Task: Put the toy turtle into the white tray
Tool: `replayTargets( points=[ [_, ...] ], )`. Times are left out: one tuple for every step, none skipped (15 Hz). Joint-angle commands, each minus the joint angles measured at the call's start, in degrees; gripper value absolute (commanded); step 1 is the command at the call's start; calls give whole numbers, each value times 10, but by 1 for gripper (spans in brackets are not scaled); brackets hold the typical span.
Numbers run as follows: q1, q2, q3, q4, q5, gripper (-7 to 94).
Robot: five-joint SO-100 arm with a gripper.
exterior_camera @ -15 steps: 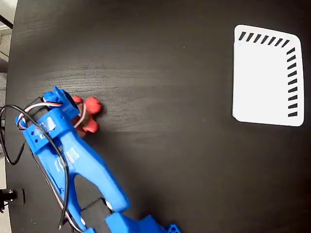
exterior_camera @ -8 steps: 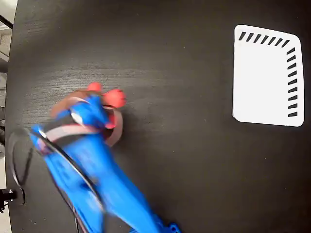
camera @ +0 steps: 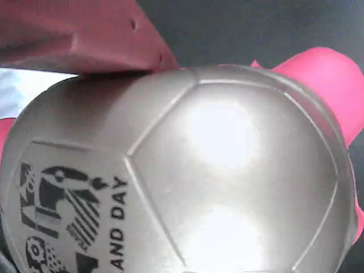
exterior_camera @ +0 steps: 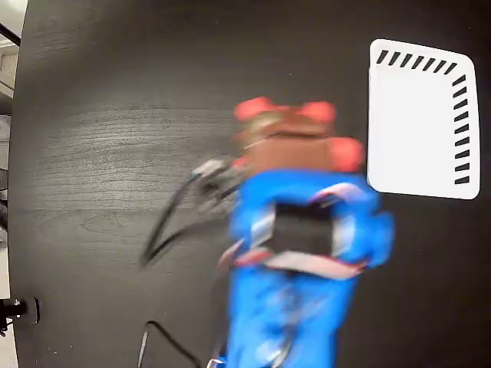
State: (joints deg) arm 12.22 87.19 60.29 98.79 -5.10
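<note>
Fixed view is motion-blurred: blue arm point(exterior_camera: 295, 307) at centre-bottom, gripper point(exterior_camera: 295, 165) clamped on the toy turtle point(exterior_camera: 288, 138), held above the dark table point(exterior_camera: 115, 92) just left of the white tray point(exterior_camera: 418, 123) at upper right. Wrist view: shell fills the frame, a red finger point(camera: 79, 34) pressed against its top, printed "AND DAY" at lower left.

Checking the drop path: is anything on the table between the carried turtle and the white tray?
Nothing visible. The toy turtle, held in the gripper, sits just left of the white tray in the fixed view, with only bare dark table between.
</note>
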Motion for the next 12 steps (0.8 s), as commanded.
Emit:
replayTargets(
  points=[
    [79, -72, -160, 23, 25, 0],
    [102, -117, -217, 25, 40, 0],
    [121, -161, -266, 26, 52, 0],
    [138, -205, -313, 26, 62, 0],
    [153, -247, -358, 26, 75, 0],
    [167, -286, -403, 27, 86, 0],
    [180, -324, -449, 27, 98, 0],
    [191, -356, -483, 27, 101, 0],
    [197, -381, -503, 27, 101, 0],
    [201, -404, -520, 27, 102, 0],
    [206, -423, -532, 26, 105, 0],
    [210, -436, -534, 25, 106, 0]
  ],
)
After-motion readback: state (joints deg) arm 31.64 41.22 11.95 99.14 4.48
